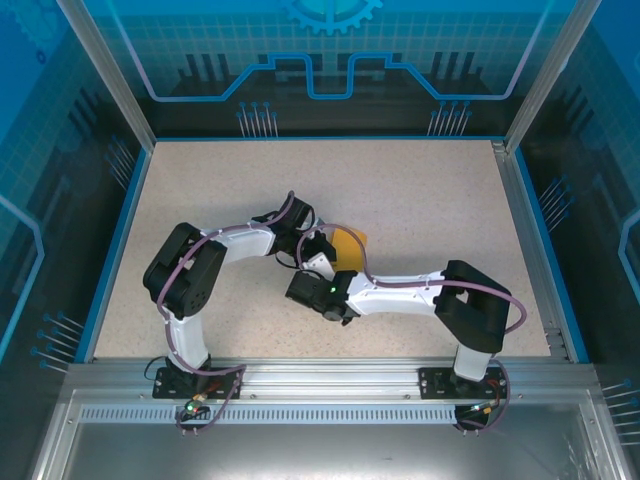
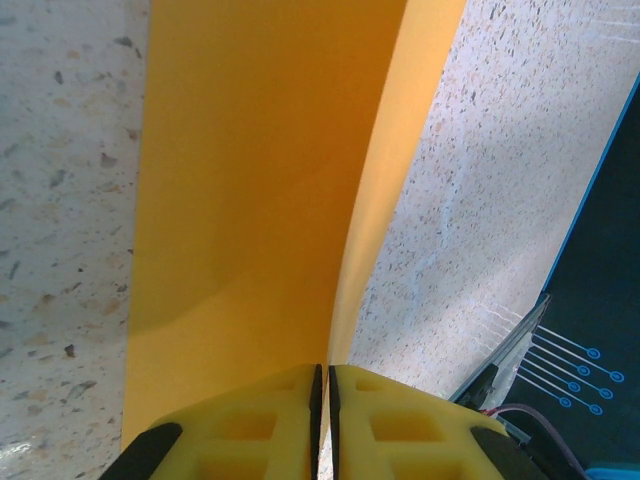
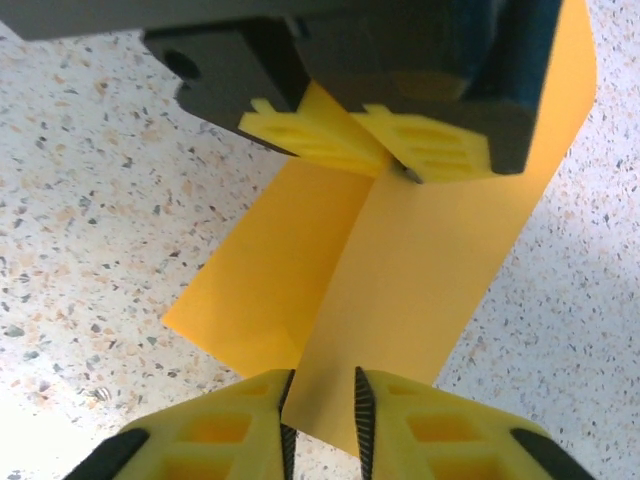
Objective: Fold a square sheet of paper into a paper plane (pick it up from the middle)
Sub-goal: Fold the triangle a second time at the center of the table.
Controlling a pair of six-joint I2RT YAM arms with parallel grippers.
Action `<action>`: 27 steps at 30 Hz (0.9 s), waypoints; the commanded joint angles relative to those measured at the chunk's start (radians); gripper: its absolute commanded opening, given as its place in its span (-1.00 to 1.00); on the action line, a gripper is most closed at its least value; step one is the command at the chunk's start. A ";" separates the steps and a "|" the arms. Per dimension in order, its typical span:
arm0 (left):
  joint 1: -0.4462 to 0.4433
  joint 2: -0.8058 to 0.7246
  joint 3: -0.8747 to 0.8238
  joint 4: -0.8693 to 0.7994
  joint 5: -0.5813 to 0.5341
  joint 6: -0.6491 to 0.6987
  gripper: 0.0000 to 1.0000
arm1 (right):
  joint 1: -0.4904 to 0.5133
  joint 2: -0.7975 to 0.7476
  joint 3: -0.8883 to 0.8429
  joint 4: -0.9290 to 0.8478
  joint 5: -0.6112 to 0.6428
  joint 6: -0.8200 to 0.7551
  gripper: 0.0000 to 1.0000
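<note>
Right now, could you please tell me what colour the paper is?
The paper is plain orange-yellow, unmarked; clearest in the left wrist view.

No lettering, numbers or brand names can be read; the blue translucent back wall panel [image 1: 420, 60] bears a light-blue gear emblem [image 1: 331, 12] and circuit-style line patterns [image 1: 330, 80].

table [image 1: 420, 200]: flat top, pale beige w/ fine dark speckles. blue strip runs along left, far & right edges. grey metal rail [image 1: 330, 372] across near edge, w/ left arm base [image 1: 190, 378] & right arm base [image 1: 470, 382] bolted on it. orange sheet of paper [image 1: 350, 243] approx mid-table, folded. its low flap sits close over the speckled top, can't tell if touching.
</note>
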 commanded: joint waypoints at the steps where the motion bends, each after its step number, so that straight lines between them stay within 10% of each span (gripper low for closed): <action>1: -0.002 -0.027 0.021 -0.037 0.016 0.006 -0.73 | -0.017 -0.054 -0.024 0.005 0.014 0.009 -0.66; 8: -0.002 -0.024 0.020 -0.042 0.004 0.007 -0.62 | -0.042 -0.102 -0.063 0.060 -0.045 -0.024 -0.86; 17: 0.010 -0.153 -0.054 -0.106 -0.194 -0.005 0.26 | -0.136 -0.171 -0.156 0.223 -0.279 -0.083 -0.94; 27: 0.022 -0.284 -0.194 -0.077 -0.204 -0.046 0.15 | -0.417 -0.299 -0.369 0.493 -0.834 -0.101 -0.88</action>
